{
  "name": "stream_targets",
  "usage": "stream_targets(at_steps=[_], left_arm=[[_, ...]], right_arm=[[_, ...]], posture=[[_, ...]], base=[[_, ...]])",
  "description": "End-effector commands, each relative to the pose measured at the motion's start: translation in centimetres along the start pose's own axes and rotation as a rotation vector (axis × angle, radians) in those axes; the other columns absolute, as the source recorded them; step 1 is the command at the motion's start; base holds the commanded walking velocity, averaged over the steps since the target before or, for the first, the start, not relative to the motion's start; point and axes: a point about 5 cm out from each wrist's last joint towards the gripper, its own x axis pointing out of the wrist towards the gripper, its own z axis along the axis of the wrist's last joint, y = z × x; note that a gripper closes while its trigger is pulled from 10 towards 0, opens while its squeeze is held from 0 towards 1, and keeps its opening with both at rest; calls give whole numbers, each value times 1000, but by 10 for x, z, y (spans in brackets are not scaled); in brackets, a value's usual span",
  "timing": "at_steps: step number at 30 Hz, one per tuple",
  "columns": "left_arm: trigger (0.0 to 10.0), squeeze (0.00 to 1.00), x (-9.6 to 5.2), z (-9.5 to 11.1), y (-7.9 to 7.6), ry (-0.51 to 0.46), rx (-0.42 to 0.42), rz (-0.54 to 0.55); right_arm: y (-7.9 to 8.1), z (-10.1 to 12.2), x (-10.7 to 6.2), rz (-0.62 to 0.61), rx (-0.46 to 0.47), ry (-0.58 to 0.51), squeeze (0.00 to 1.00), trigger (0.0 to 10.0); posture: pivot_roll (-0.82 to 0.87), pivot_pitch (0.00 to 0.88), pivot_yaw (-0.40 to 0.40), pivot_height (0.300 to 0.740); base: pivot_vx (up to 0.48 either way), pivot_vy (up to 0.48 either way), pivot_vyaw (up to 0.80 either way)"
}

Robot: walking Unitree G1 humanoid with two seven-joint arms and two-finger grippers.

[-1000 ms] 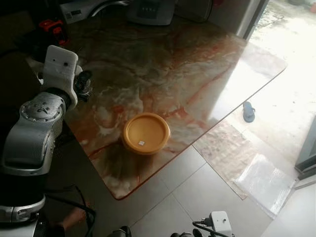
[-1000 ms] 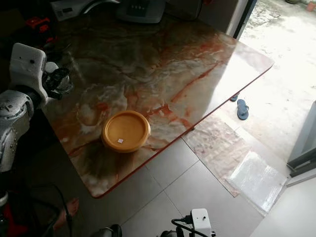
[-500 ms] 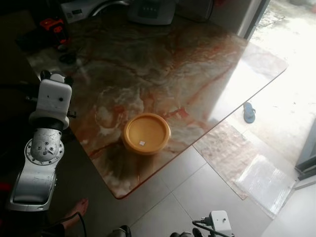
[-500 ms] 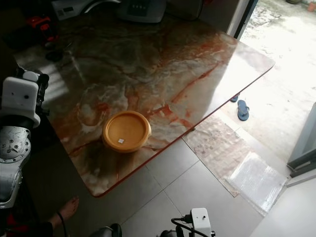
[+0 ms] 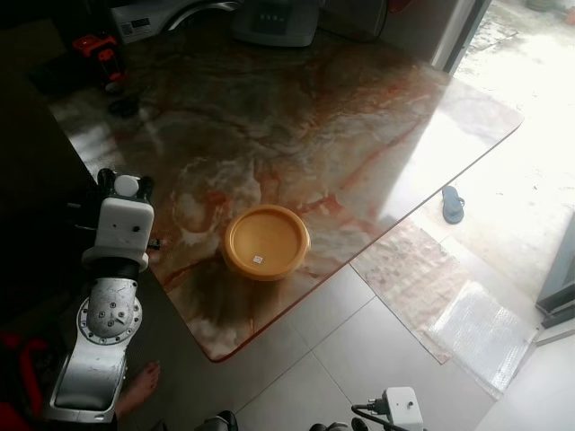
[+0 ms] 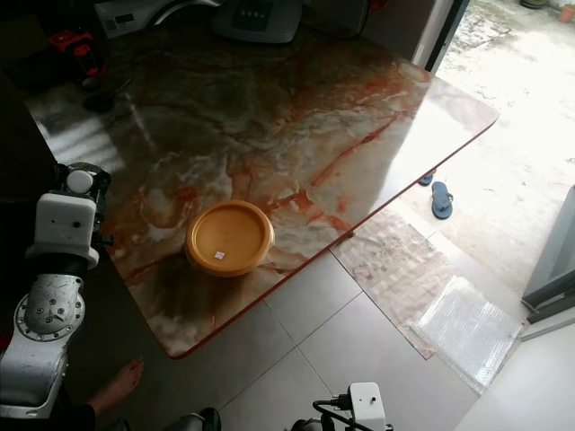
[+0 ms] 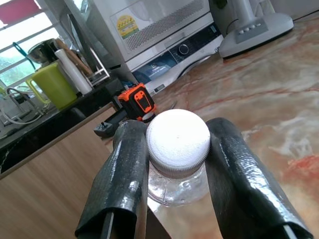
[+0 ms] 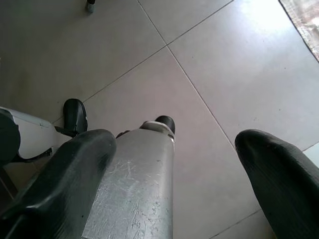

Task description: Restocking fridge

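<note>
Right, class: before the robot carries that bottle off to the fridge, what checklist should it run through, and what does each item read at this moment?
1. Left end effector shut on the clear bottle, one finger either side just under the white cap: ok.
2. Bottle upright in the grip: ok.
3. Cap seated: looks on; tightness cannot tell.
4. Left arm at the near left edge of the marble table, apart from the yellow bowl: ok.
5. A person's bare foot on the floor by the robot's left side: not ok, mind it when stepping.
6. Right end effector open, hanging over the tiled floor, free for the fridge door: ok.
</note>
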Motion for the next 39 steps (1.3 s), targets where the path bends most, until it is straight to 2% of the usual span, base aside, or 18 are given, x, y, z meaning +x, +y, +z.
stream_targets(at_steps=[1, 12, 39], left_arm=[[10000, 0, 0, 4, 5, -36, 23, 29], [10000, 0, 5, 9, 4, -84, 21, 31], [10000, 0, 5, 13, -2, -100, 18, 7]], right_arm=[[-2, -9, -3, -15, 28, 18, 0, 10000], [-2, -9, -3, -13, 30, 16, 0, 10000], [-1, -6, -2, -18, 38, 12, 0, 10000]], posture=[[-11, 152, -48, 740], [-4, 138, -46, 740], [-4, 184, -48, 740]], base=[[0, 0, 0], [0, 0, 0], [-18, 0, 0]])
